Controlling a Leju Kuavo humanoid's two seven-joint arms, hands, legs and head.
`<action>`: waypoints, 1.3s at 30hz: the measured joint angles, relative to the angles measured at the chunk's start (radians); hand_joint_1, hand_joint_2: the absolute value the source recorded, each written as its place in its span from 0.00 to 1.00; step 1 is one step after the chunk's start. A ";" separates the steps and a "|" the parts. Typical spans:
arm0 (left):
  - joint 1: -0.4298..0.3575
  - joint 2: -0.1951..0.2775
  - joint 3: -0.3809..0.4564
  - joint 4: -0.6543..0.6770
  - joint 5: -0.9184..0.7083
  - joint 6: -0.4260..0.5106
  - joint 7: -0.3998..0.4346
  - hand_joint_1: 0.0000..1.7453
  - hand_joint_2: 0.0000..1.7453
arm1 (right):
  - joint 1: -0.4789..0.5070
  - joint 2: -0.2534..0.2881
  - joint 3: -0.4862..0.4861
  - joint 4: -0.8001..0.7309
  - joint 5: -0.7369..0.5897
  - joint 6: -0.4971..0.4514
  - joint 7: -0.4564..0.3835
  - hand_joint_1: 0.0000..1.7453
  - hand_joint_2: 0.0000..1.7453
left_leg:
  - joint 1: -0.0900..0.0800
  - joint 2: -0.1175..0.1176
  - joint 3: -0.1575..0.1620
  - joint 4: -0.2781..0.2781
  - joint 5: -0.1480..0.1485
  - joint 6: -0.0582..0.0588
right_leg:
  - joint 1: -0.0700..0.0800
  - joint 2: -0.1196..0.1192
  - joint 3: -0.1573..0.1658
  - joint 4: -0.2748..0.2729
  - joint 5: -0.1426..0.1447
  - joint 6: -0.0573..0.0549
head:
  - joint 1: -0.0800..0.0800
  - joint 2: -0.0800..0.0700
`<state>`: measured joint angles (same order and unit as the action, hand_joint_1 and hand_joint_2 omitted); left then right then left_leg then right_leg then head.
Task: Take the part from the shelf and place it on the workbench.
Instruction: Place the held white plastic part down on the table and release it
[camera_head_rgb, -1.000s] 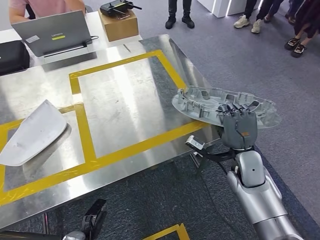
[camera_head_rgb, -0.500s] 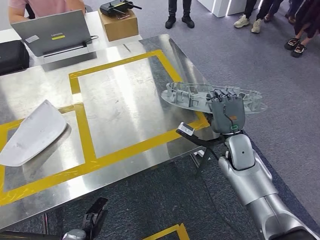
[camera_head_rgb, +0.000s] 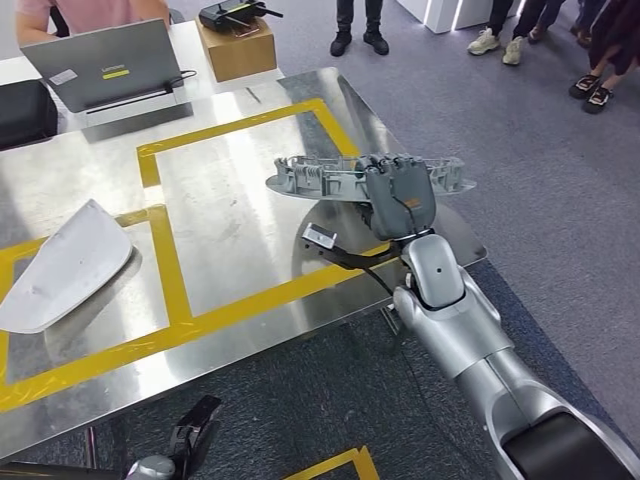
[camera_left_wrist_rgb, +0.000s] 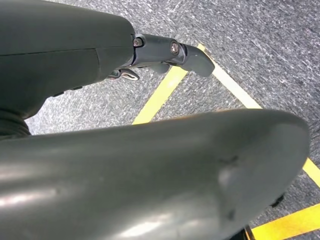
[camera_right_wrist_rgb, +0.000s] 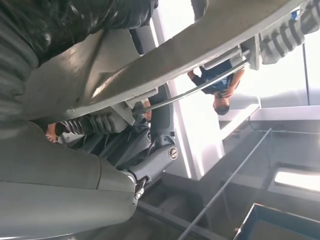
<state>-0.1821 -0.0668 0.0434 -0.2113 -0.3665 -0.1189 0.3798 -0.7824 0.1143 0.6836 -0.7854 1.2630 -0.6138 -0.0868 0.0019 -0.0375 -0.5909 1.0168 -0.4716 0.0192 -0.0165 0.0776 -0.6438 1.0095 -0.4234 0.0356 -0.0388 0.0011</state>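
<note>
You see a round grey plastic part (camera_head_rgb: 324, 177) with ribs and clips along its rim, held level right of centre in the head view, above the right portion of the shiny metal worktop (camera_head_rgb: 226, 200). The right robot hand (camera_head_rgb: 400, 195) grips it from the near side, dark fingers curled over its edge, with the silver arm running down to the lower right corner. In the right wrist view the part (camera_right_wrist_rgb: 211, 42) crosses the upper half of the frame, with fingers (camera_right_wrist_rgb: 158, 160) wrapped beneath it.

The left robot hand (camera_head_rgb: 189, 435) hangs low at the bottom left of the head view, over the grey carpet; you cannot tell whether it is open or closed.

Yellow tape (camera_head_rgb: 170, 270) marks rectangles on the worktop. A white curved panel (camera_head_rgb: 64, 265) lies at the left. A laptop (camera_head_rgb: 106, 62) and a cardboard box (camera_head_rgb: 238, 45) sit along the top edge, and people's feet (camera_head_rgb: 355, 42) stand on the carpet at upper right.
</note>
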 joint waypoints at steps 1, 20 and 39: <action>0.000 0.000 0.000 0.000 -0.001 0.000 0.000 0.00 0.00 | -0.004 0.006 0.004 0.005 -0.003 -0.001 0.000 1.00 1.00 | 0.000 0.000 0.000 0.000 0.000 0.000 | 0.000 0.000 0.000 0.000 0.000 0.000 | 0.000 0.000; -0.016 -0.011 -0.017 0.002 -0.039 -0.014 0.012 0.00 0.00 | -0.003 0.128 0.115 0.059 -0.192 0.057 -0.060 1.00 1.00 | 0.001 0.000 0.000 0.000 0.000 0.000 | 0.001 0.001 -0.001 0.000 0.000 -0.001 | 0.000 0.000; -0.009 -0.006 -0.015 0.003 -0.031 -0.004 0.014 0.00 0.00 | -0.007 0.146 0.101 0.279 -0.318 0.220 0.089 0.00 0.00 | 0.001 0.000 0.000 0.000 0.000 0.000 | 0.001 0.001 -0.001 0.000 0.000 -0.001 | 0.000 0.000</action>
<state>-0.1908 -0.0723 0.0283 -0.2079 -0.3977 -0.1226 0.3937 -0.7897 0.2606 0.7841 -0.5061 0.9445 -0.3934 0.0026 0.0028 -0.0371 -0.5913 1.0169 -0.4715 0.0189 -0.0154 0.0784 -0.6445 1.0094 -0.4234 0.0346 -0.0387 0.0011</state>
